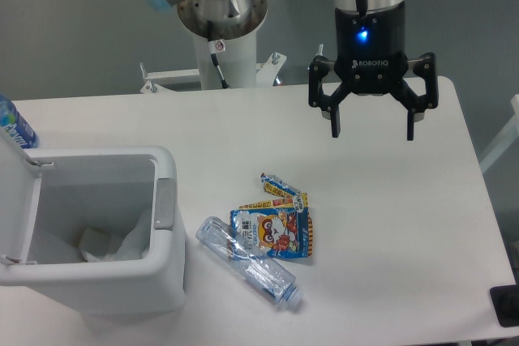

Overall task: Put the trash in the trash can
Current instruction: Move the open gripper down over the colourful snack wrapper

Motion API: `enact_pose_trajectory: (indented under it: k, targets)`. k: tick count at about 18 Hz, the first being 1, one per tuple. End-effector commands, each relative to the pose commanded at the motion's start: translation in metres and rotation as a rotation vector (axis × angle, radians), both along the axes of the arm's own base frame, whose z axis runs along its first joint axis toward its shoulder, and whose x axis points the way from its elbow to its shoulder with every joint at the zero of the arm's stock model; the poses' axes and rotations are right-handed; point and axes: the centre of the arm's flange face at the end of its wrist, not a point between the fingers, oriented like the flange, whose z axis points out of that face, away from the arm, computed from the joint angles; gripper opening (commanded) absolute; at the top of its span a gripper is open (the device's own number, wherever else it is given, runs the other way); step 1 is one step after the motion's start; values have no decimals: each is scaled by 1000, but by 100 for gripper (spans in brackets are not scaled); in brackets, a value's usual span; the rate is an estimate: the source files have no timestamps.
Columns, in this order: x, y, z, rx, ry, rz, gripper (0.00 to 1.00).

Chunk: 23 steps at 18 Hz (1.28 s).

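the tool (372,130) is shown raised above the far right part of the white surface (405,224), its two fingers spread apart and nothing held between them; this stance is judged to be that of an approach not yet begun. the trash is seen lying near the middle of the surface, well apart from the tool: a flat blue snack wrapper (273,232) with a cartoon animal, face up, and a crushed clear plastic bottle (247,261) laid diagonally, its upper end touching or just overlapping the wrapper's left edge. a second small wrapper piece (280,187) is seen just behind the blue one. the trash can (166,257) is placed at the left, its lid swung back so that the mouth is left open to receive items; pale crumpled material (109,245) is visible inside. a blue-labelled bottle (12,123) is partly seen behind the lid. neither piece has been binned yet.
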Motion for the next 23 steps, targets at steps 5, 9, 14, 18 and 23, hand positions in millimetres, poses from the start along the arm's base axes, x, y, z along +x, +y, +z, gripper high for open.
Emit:
enact_pose_trajectory:
  k: [5,9,14,18,23]
  targets:
    - [1,0,-4,-6,-2,4,100]
    - [5,-2,-21,-6,-42,39,100]
    - [8,-2,-39,33,-141,185,100]
    - [12,0,-59,55,-170,241,100]
    - [37,17,-111,-1,-250,207,100]
